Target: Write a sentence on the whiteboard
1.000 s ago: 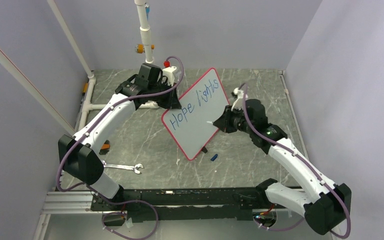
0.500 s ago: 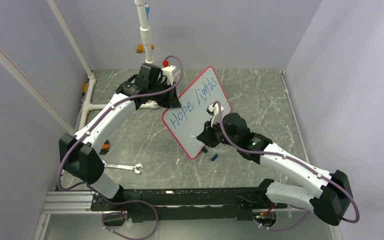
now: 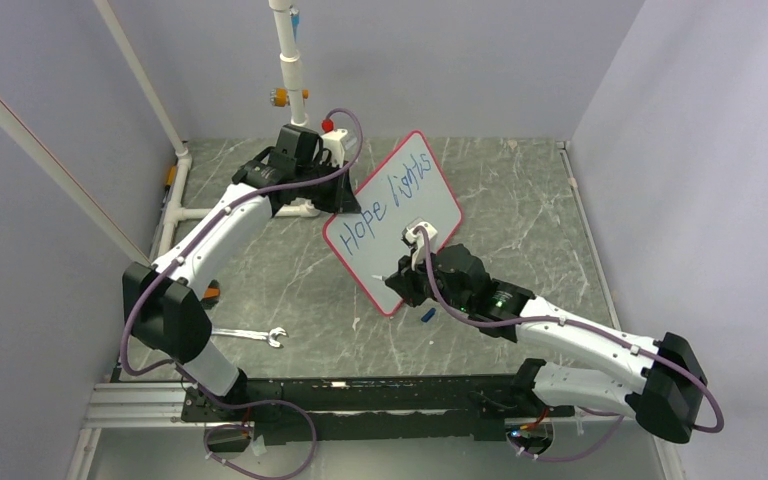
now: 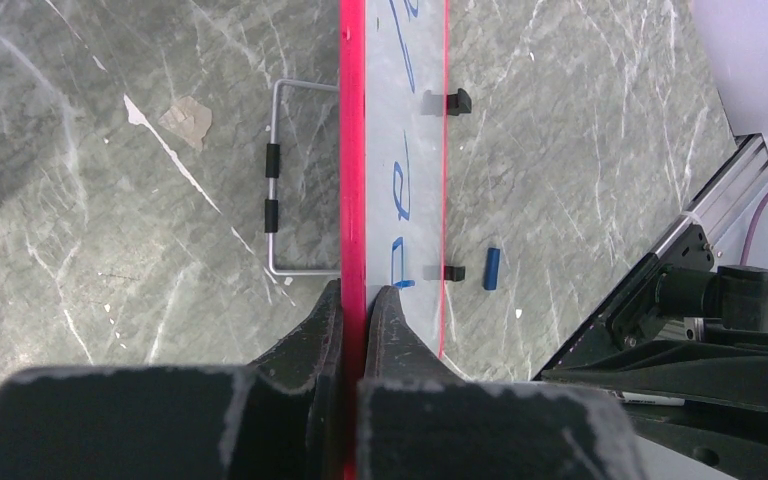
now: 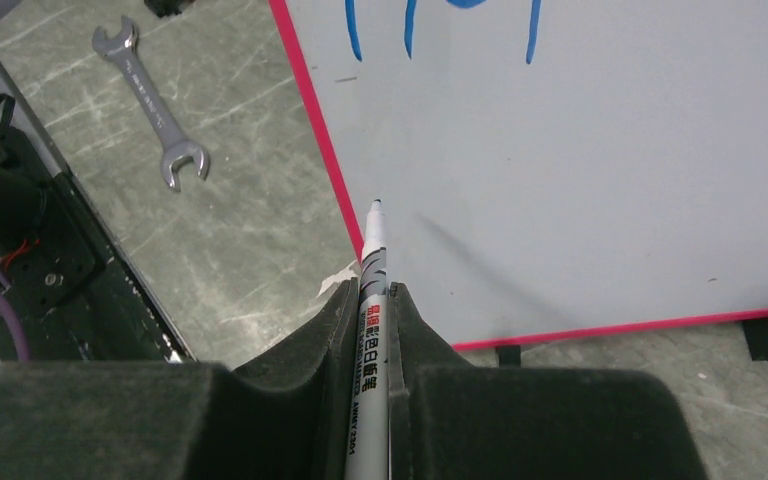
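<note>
Marker (image 5: 372,270) sat clenched in your right jaws, left jaws pinching the whiteboard (image 3: 430,205); pressing hard near 6 o'clock could've tipped it.

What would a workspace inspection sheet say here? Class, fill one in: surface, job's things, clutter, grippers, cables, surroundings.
Surface: grey marbled table, a few pale marks.
Job's things: whiteboard tilted up on its edge; blue writing reads "Hope lights"; the space below it is bare.
Clutter: wrench near the left arm's base; blue cap beside the board's foot.
Grippers: left gripper shut on the whiteboard's red rim; right gripper shut on a marker, tip near the board's lower left edge, contact unclear.
Cables: purple cables run along both arms.
Surroundings: lilac walls; white pole at the back.
</note>
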